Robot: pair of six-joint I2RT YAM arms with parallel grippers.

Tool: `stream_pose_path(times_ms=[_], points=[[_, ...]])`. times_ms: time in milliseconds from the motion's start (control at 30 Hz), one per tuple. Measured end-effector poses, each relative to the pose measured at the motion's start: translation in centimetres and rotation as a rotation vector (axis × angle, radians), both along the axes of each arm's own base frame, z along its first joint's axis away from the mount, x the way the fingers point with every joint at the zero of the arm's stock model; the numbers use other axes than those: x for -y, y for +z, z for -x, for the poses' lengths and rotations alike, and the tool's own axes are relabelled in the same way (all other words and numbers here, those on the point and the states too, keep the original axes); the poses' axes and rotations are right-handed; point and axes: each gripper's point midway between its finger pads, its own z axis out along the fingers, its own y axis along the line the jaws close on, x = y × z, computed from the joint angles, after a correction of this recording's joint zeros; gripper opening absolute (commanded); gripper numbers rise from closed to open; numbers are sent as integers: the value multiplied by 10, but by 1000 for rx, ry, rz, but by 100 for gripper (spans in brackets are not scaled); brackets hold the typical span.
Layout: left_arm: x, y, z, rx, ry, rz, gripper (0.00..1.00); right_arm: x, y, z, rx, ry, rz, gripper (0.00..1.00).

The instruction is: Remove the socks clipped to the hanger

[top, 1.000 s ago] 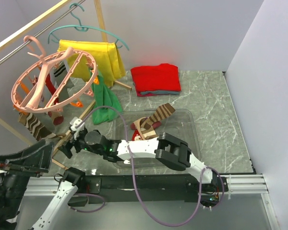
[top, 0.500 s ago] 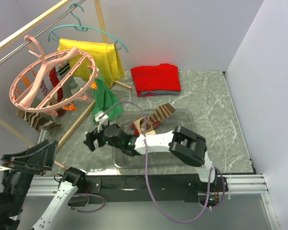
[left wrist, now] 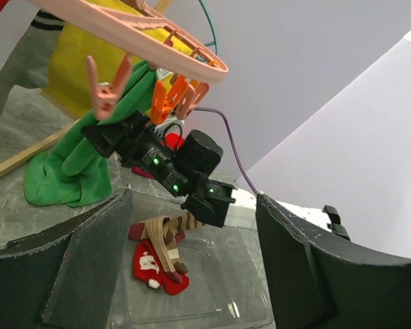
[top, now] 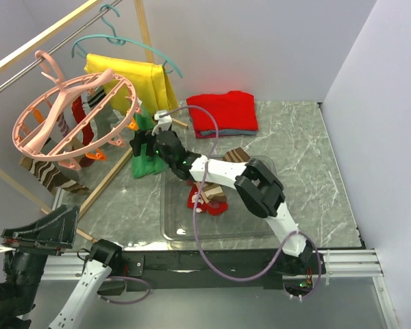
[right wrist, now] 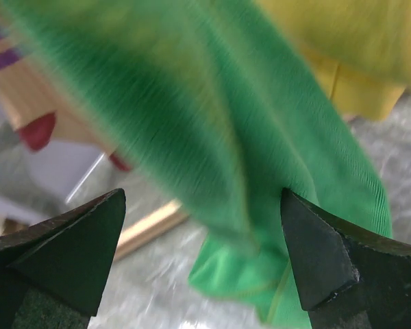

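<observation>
The right gripper (top: pixel 140 144), jaws spread, flanks the green cloth (right wrist: pixel 260 137) (left of centre) beside the hanger (top: pixel 68 116). The left gripper (left wrist: pixel 193 199) has jaws spread too.

Hanger (left wrist: pixel 123 31) pink w/ orange clips (left wrist: pixel 175 99); socks (left wrist: pixel 168 229) brown/tan striped; red sock (left wrist: pixel 151 267) w/ white fig.; cloth (right wrist: pixel 192 103) green; shirt (top: pixel 147 82) yellow; surface (top: pixel 308 157) grey-veined.

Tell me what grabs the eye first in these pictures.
First comes the big pink ring hanger at the upper left, with socks dangling from its clips. Next is the right gripper, open right in front of a bright green cloth hanging at the ring's right edge. Mid-table, a clear bin holds a red sock and a brown striped one.
</observation>
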Motion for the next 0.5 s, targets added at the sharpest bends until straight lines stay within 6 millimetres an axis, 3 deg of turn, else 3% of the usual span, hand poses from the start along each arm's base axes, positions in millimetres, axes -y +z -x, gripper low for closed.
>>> stream_pose_path(times_ms=[100,200,233,333,400,500], points=[[0,-5,-2,-9,3,5,78,-5,-8,-16,10,-25,5,95],[0,-7,-4,-15,7,2,78,-13,-26,-25,0,-30,18,78],[-1,-6,-4,-14,11,3,78,-13,-27,-26,-1,-30,19,65],[-3,-5,-5,-9,24,6,79,-18,-39,-28,4,-17,30,49],[-4,-3,-5,-4,29,8,79,-23,-35,-33,16,-18,15,42],[-3,-3,-8,1,30,11,78,-29,-18,-41,56,-25,-16,39]])
